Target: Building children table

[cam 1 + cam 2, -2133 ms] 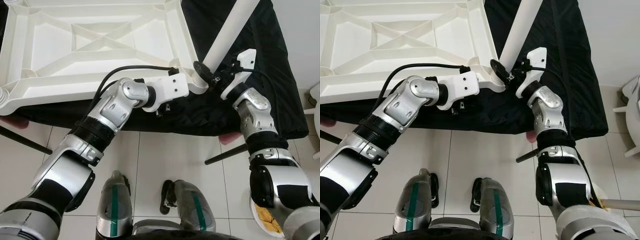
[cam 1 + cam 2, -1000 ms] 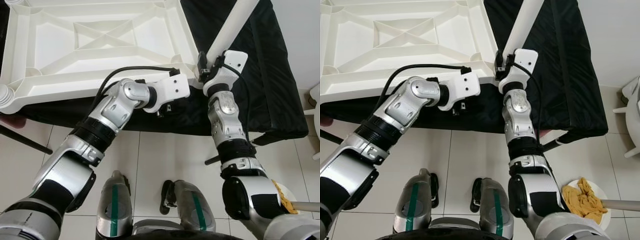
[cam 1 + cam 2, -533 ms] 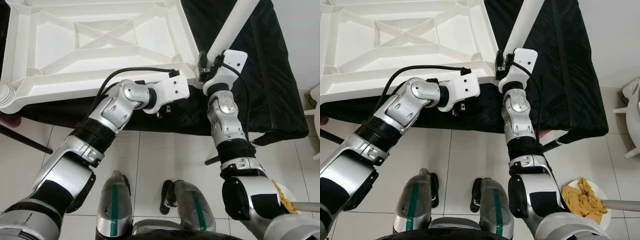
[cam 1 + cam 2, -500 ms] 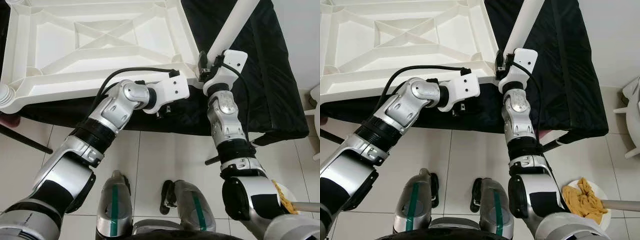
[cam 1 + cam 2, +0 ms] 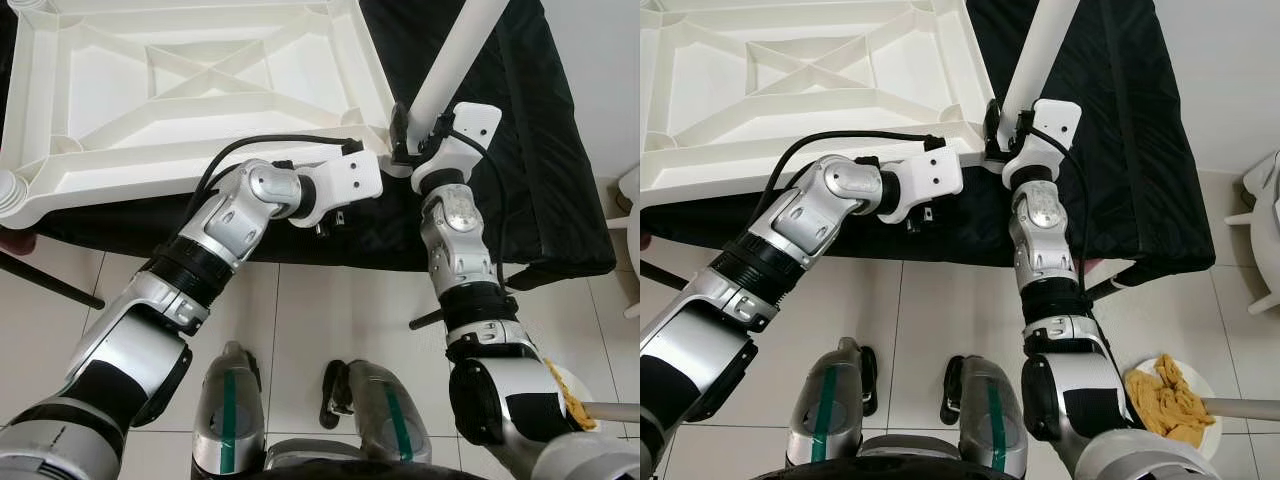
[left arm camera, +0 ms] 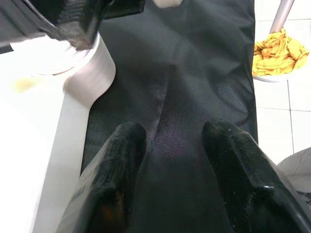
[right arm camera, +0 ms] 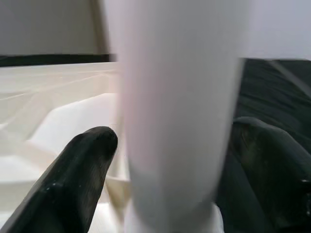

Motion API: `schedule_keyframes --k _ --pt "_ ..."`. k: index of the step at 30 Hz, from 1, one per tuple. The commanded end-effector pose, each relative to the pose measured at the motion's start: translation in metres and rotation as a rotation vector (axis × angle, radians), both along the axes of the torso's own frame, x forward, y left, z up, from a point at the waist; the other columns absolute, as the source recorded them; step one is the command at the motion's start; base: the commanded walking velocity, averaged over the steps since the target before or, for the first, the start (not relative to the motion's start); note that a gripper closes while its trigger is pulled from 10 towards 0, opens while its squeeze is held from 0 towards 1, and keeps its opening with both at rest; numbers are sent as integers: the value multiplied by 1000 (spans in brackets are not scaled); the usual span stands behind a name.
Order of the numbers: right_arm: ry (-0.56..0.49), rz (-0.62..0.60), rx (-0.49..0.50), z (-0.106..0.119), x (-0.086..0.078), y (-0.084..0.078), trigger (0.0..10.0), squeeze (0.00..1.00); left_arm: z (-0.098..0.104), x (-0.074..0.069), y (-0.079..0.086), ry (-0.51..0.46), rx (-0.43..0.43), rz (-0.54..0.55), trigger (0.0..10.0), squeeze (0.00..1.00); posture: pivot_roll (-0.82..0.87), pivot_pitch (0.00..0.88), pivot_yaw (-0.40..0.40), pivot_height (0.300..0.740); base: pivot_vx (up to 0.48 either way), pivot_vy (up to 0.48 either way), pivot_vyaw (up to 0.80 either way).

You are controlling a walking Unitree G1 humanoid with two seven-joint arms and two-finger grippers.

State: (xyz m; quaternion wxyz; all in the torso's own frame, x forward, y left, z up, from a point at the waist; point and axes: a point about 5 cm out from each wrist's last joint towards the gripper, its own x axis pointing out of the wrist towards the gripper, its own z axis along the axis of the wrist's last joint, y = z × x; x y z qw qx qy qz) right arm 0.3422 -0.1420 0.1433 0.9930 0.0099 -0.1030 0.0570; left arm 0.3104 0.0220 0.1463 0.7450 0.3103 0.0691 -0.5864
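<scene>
Black cloth (image 5: 540,150) covered the surface where the upturned white tabletop (image 5: 200,90) lay. Right gripper (image 5: 412,135) fingers clasped the white leg (image 5: 450,60) at its corner socket; left gripper (image 6: 175,160) fingers hung apart, empty, nearby.

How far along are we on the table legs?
Done: the tabletop lies upside down on the black cloth, and one leg stands in its near right corner socket. In hand: the right gripper straddles that leg near its base. The left gripper hovers open over the cloth beside that corner. Left: the near left corner has no leg yet.
</scene>
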Motion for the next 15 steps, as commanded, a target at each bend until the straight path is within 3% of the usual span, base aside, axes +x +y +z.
schedule_keyframes --k 1,9,11,15 --pt "-5 66 -7 2 1 -1 10000 0 -4 -4 -2 23 12 -39 10000 0 30 26 -70 740 0 0 0" --pt "-21 196 -52 8 2 -6 10000 0 -3 -3 -1 22 13 -36 10000 0 28 31 -65 740 0 0 0" --pt "-15 296 -121 15 9 -17 10000 0 -1 -2 0 18 12 -33 10000 0 27 36 -63 740 0 0 0" --pt "-15 296 -121 15 9 -17 10000 0 -1 -2 0 18 12 -33 10000 0 27 36 -63 740 0 0 0"
